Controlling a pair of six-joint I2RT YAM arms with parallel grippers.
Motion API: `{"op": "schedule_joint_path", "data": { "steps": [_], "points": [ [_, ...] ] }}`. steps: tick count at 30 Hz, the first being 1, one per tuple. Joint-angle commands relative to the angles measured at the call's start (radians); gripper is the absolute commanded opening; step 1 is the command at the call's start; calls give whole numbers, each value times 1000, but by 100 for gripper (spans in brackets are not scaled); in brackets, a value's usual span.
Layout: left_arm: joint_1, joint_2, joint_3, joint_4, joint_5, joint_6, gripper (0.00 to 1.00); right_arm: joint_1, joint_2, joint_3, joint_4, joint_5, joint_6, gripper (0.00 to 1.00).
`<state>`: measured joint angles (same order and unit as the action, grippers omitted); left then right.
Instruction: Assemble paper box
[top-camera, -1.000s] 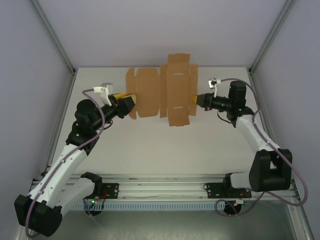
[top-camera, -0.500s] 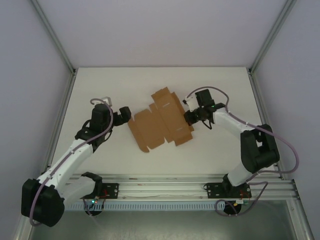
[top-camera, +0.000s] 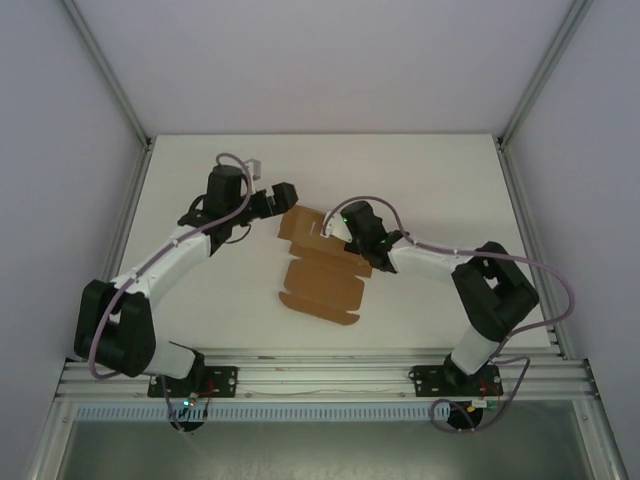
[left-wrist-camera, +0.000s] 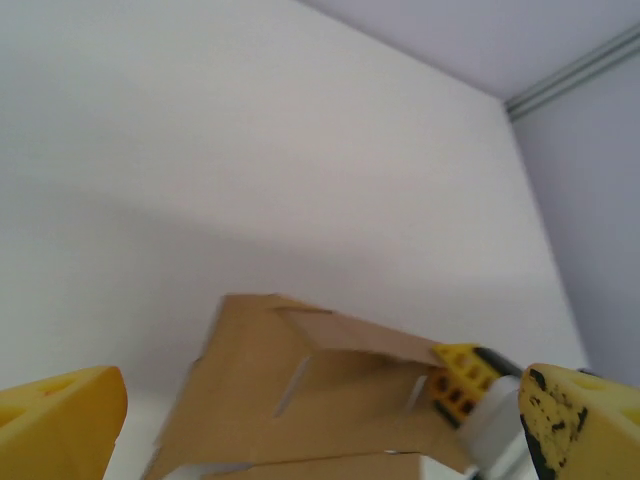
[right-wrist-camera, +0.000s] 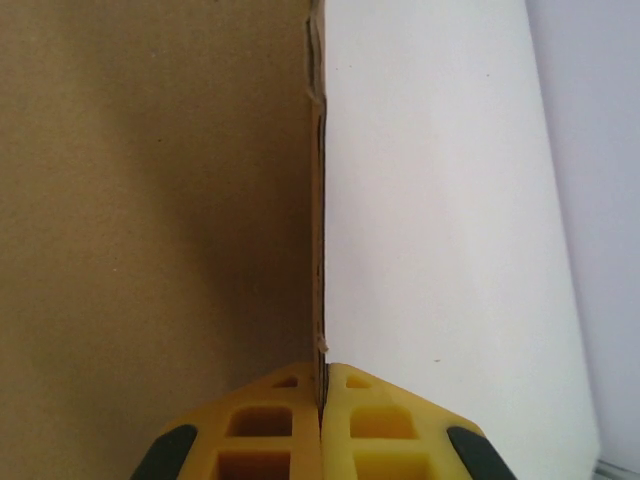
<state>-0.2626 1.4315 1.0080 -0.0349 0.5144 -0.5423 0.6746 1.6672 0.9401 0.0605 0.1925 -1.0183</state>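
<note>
Right wrist view starts you at your right hand (right-wrist-camera: 322, 385): its two yellow fingers are pinched together on the thin edge of the paper box (right-wrist-camera: 150, 200), whose brown panel stands upright just left of them. Your left hand (left-wrist-camera: 320, 430) is spread wide, with one yellow fingertip at each lower corner of its wrist view. A raised, slotted flap of the cardboard lies ahead between them, and you cannot tell whether it touches. From the top camera, the partly folded box sits near the middle of the white desk (top-camera: 450, 180), between both hands, its near panels lying flat.
</note>
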Motion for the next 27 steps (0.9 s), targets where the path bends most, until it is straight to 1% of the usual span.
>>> {"op": "schedule_joint_path", "data": {
  "steps": [1,3,5,7,10,12,15,19,22,27],
  "points": [
    [-17,58,70,51,128,-41,98,5,-15,-21,97,64,-41,0],
    [-31,103,122,23,137,-30,94,7,-28,-24,99,38,-28,1],
    [-48,148,172,-15,128,-15,86,9,-42,-23,87,23,-23,1],
    [-64,188,209,-28,127,-15,80,10,-50,-24,80,18,-22,0],
    [-84,251,263,-59,132,19,76,10,-57,-25,79,20,-14,0],
    [-94,292,307,-122,101,38,71,10,-62,-25,84,26,-6,0],
    [-104,333,325,-157,71,49,68,10,-76,-27,85,8,15,0],
    [-116,370,324,-139,122,29,62,10,-87,-22,85,-13,42,1],
    [-124,380,306,-92,168,2,61,11,-86,-17,88,-9,45,1],
    [-129,389,279,2,222,-63,55,13,-81,-23,96,-25,52,0]
  ]
}}
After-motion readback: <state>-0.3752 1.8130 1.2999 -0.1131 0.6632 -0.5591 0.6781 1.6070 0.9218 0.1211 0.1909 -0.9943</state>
